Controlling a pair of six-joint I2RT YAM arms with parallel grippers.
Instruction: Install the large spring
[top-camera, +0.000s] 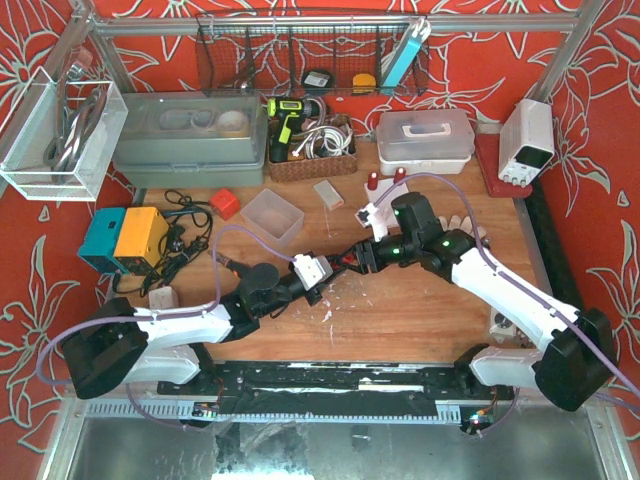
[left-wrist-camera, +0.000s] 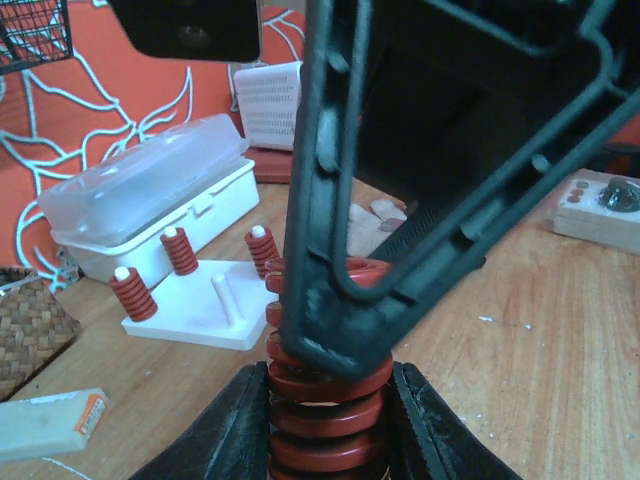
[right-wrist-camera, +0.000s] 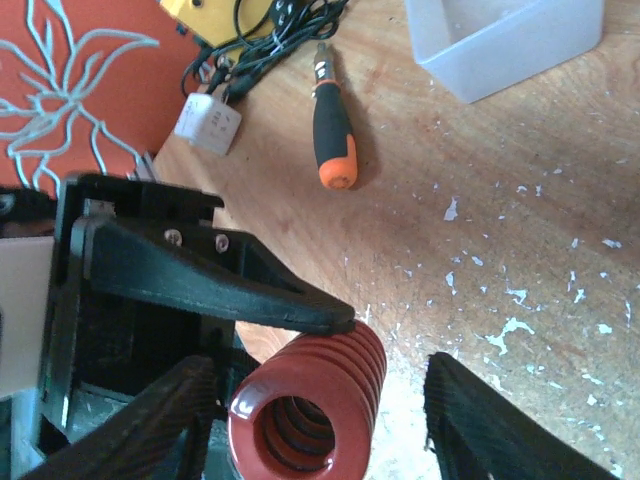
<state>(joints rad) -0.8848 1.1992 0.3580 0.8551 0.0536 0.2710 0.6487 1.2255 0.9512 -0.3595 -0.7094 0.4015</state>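
If the left fingers (left-wrist-camera: 235, 430) let go before the right fingers (right-wrist-camera: 480, 425) bite, the spring (right-wrist-camera: 315, 395) could drop and roll across the table (right-wrist-camera: 520, 250). The left fingers are clenched on the spring. The right fingers straddle it half-spread, one clear of it. It is held near the peg base (left-wrist-camera: 215, 310), on the robot's side.

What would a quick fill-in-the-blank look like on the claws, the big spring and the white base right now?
1. The left claw is shut on the big spring, which is ____ in colour.
2. The right claw is ____, one finger on each side of that spring.
3. In the left wrist view, ____ small springs stand on the white base.
4. The screwdriver has a black and ____ handle.
Missing words: red; open; three; orange.
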